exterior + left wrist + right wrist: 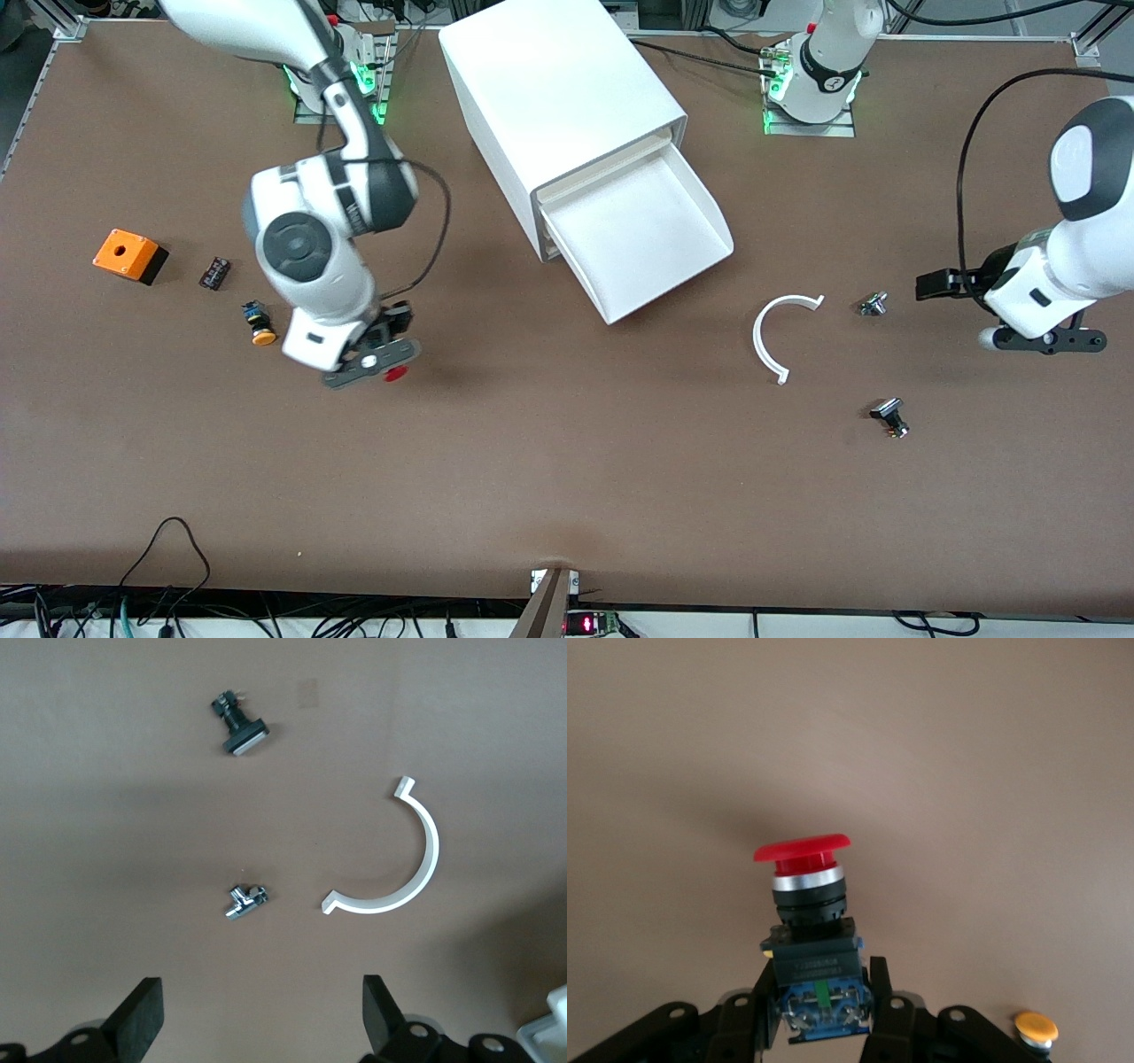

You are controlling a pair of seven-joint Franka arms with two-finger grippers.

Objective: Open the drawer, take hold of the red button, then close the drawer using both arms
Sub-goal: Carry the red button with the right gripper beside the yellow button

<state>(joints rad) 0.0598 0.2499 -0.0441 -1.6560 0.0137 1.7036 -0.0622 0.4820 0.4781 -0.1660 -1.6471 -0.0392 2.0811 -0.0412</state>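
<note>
So the grab step looks basically done: the right gripper [383, 361] has its fingers [764, 1003] clamped on the dark body of the button [808, 930], red cap sticking out past the tips, and it's up off the table [549, 461] toward the right arm's end, just beside the orange-capped button [260, 322] lying there. The right arm is bent down steeply from its base, wrist low.

The drawer [642, 235] is pulled well out of the white cabinet [554, 93] and looks empty, and I'd guess the next move is carrying the button away from it, then pushing the drawer front back in squarely.

The left gripper [261, 1014] is moving over the left arm's end of the table, fingers spread wide and holding nothing, with a white curved piece [399, 864] and two small metal parts below it.
</note>
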